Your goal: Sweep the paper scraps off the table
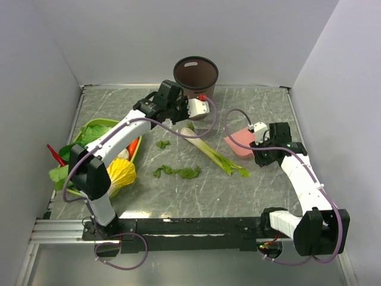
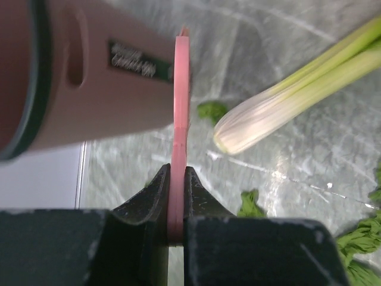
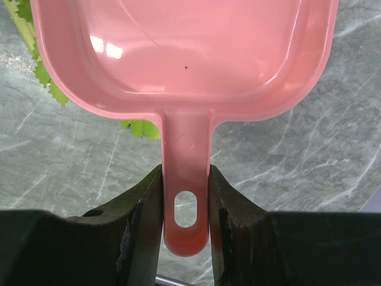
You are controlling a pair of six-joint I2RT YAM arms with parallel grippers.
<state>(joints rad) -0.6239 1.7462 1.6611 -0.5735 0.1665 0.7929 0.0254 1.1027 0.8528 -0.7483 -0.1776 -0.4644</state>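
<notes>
Dark-green paper scraps (image 1: 178, 172) lie mid-table, with a smaller one (image 1: 162, 143) behind them; the left wrist view shows scraps (image 2: 211, 110) near the celery tip. My left gripper (image 1: 201, 101) hovers beside the brown bin, and in its wrist view the gripper (image 2: 177, 173) is shut on a thin pink flat piece (image 2: 180, 101) seen edge-on. My right gripper (image 1: 257, 142) is shut on the handle of the pink dustpan (image 1: 240, 143), which is held above the table (image 1: 268, 107) at the right. In the right wrist view the gripper (image 3: 186, 173) clamps the handle, and the dustpan's tray (image 3: 184, 53) is empty.
A brown bin (image 1: 195, 74) stands at the back centre. A white-and-green celery stalk lies diagonally between the scraps and the dustpan. A green tray (image 1: 89, 128) at the left holds vegetables, with a yellow cabbage (image 1: 122, 173) and a red chilli (image 1: 56, 156) among them.
</notes>
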